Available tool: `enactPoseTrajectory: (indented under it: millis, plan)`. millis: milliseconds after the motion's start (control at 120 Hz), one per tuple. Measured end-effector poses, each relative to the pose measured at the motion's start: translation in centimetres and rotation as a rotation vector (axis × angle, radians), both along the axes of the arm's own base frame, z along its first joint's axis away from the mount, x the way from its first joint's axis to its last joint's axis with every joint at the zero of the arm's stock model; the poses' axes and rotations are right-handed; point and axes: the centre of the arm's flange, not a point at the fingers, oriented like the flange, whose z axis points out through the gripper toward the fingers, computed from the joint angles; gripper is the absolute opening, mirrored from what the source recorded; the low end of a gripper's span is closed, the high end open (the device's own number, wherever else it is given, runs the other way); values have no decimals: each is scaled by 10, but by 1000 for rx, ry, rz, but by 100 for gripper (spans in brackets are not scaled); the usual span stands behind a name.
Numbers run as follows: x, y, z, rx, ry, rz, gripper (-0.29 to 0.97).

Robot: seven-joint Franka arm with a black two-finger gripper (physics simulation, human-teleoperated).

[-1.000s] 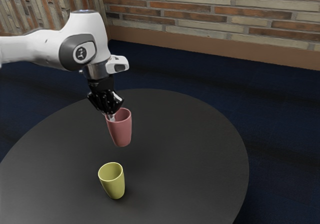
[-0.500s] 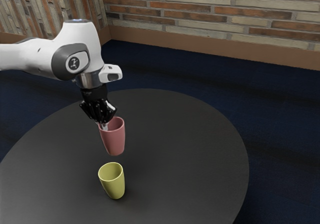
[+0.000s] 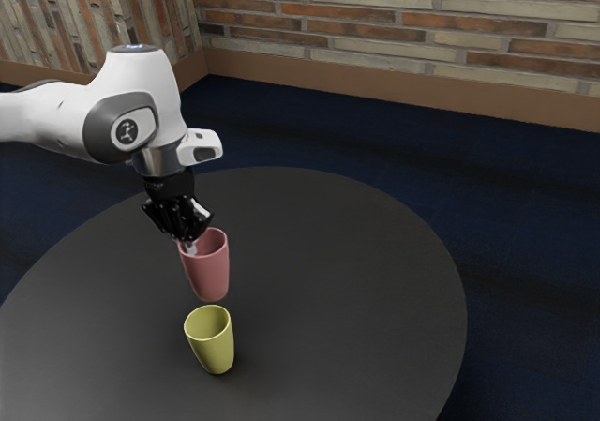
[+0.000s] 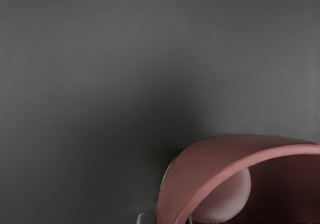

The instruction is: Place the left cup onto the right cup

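Note:
A pink cup [image 3: 206, 265] hangs upright in the air, and my black gripper [image 3: 190, 245] is shut on its rim at the side toward the exterior view's left. Just below it, a yellow-green cup [image 3: 210, 338] stands upright on the round dark table [image 3: 356, 280], its mouth open. The pink cup's base hovers a short way above the yellow-green cup's rim. In the wrist view the pink cup [image 4: 220, 179] shows its curved rim and inside close under my hand, with a thin yellow-green sliver [image 4: 167, 173] of the other cup beside it.
The table's edge [image 3: 459, 346] falls off toward the exterior view's right onto dark blue carpet [image 3: 525, 205]. A brick wall [image 3: 422, 18] runs along the back. Bare tabletop [image 4: 125, 74] lies all around the two cups.
My arm has carried the pink cup toward the exterior view's left and downward, from beside and above the yellow-green cup to nearly over it. The yellow-green cup has stayed put.

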Motion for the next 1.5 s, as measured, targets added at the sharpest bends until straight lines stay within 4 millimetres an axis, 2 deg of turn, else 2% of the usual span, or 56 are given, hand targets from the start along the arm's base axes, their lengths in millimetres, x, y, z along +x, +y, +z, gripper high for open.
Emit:
enactPoseTrajectory:
  millis: [367,642,1500]
  plan:
    - [-16,-15,3,6,-8,-27,-10]
    - [-28,-16,-3,9,0,-27,-10]
    - [-29,-7,-9,14,5,-6,-10]
